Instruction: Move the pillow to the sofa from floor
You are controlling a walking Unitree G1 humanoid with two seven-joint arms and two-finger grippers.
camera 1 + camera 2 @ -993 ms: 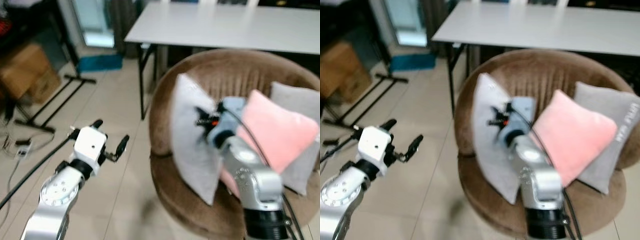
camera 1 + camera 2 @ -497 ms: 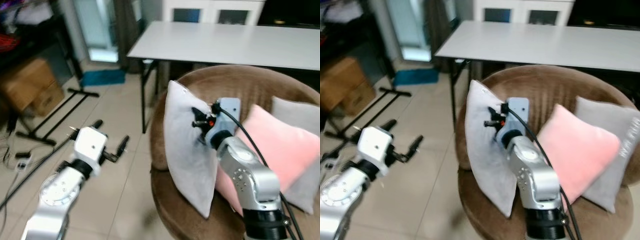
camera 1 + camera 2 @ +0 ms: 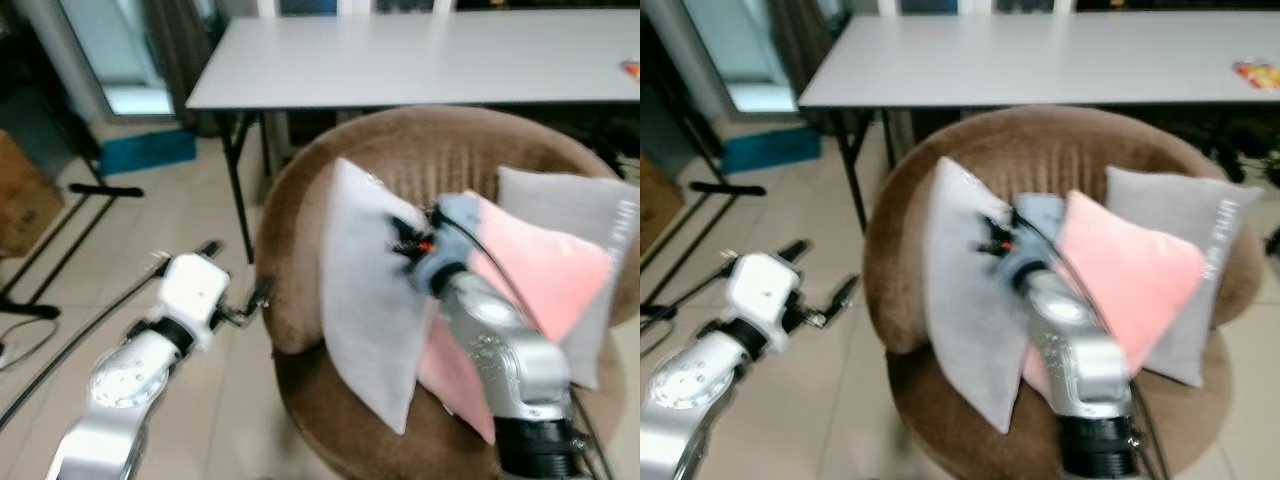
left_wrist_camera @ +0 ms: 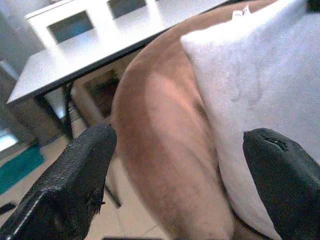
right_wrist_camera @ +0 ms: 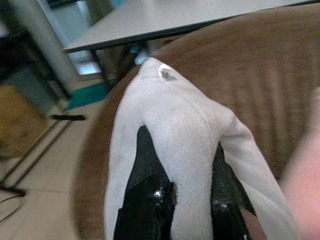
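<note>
A light grey pillow (image 3: 365,320) stands on edge on the seat of a round brown sofa chair (image 3: 440,150), at its left side. My right gripper (image 3: 405,240) is shut on the pillow's upper edge; in the right wrist view the fabric (image 5: 187,150) is pinched between the black fingers (image 5: 145,200). My left gripper (image 3: 235,285) is open with nothing in it, out over the floor just left of the chair. The left wrist view looks between its two fingers (image 4: 75,175) at the chair's brown side (image 4: 165,145) and the pillow (image 4: 260,85).
A pink pillow (image 3: 530,275) and another grey pillow (image 3: 575,215) lean on the chair's back at the right. A white table (image 3: 420,55) stands right behind the chair. A black stand's legs (image 3: 60,235), cables and a cardboard box (image 3: 20,195) lie on the tiled floor at left.
The camera has swung, so the chair sits more central and the table is closer. My right gripper still holds the grey pillow on the seat; the left gripper is nearer the chair's side.
</note>
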